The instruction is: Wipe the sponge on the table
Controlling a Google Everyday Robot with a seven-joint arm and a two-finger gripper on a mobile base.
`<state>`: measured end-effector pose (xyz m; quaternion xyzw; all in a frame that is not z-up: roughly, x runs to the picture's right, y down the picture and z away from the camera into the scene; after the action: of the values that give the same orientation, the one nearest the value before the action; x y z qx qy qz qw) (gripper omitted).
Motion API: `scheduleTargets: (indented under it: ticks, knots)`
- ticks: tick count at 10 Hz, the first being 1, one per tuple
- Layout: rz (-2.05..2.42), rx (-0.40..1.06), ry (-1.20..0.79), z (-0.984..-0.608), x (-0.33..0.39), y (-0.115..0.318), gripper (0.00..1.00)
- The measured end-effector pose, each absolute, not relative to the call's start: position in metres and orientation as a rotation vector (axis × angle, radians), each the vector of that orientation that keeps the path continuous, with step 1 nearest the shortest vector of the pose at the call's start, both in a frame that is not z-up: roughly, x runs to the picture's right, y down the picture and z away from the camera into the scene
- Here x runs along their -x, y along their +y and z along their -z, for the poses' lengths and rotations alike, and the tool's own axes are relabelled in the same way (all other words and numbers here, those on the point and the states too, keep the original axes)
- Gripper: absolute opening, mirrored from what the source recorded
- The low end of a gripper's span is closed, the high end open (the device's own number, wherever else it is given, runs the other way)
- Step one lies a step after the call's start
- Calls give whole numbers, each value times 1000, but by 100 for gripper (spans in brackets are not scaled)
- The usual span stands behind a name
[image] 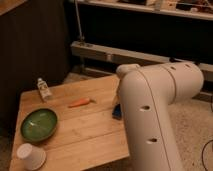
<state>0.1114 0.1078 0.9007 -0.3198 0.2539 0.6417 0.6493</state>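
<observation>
As arm [150,115] hangs bent, gripper [117,103] at sponge [117,113]

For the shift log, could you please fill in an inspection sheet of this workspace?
Surface: table, low, light wooden slats.
Job's things: sponge, dark blue, at the table's right edge beside the arm.
Clutter: carrot mid-table; green bowl and white cup front left; small bottle back left.
Claw: largely hidden behind the arm, at the sponge.
Cables: what looks like a dark cable on the floor, far right.
Surroundings: metal rail behind the table.
</observation>
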Motion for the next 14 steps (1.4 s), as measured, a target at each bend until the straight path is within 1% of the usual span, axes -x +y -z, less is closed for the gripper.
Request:
scheduleTargets:
  ticks: [2, 4, 7, 10, 14]
  knots:
    - [-1485, 731, 595, -896, -120, 113, 0]
    - [-1497, 749, 617, -879, -126, 122, 0]
    - [-1508, 782, 664, -857, -137, 150, 0]
    - [-1520, 809, 693, -843, -145, 172, 0]
    - [-1489, 896, 709, -818, -125, 214, 0]
